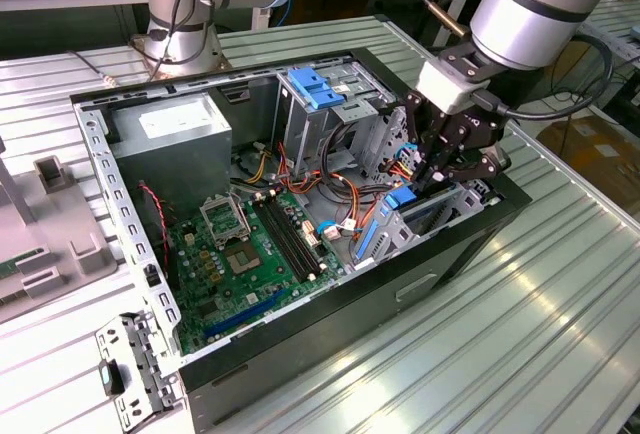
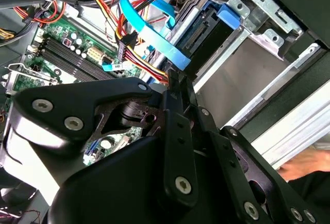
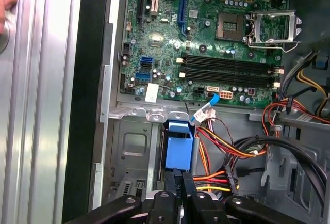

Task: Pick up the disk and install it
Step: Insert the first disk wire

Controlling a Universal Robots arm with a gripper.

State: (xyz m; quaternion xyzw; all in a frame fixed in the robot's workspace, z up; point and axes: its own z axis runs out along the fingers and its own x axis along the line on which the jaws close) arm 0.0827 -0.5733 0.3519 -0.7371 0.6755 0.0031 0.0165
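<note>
In the exterior view, the open computer case (image 1: 300,214) lies on the slatted table (image 1: 560,334), its green motherboard (image 1: 250,254) toward that view's left. Toward its right, the gripper (image 1: 432,182) reaches into the drive bay, fingers nearly closed on the disk (image 1: 415,204), whose blue carrier stands upright there; the first wrist view shows the disk (image 3: 178,149) pinched at its edge.

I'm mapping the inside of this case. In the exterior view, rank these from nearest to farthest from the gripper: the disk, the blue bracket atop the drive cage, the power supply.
1. The disk, in its blue carrier, sits right at the gripper, by the case's front wall.
2. The blue bracket sits atop the drive cage, toward the exterior view's left of the gripper.
3. The power supply sits in the case's far-left corner in the exterior view.
</note>
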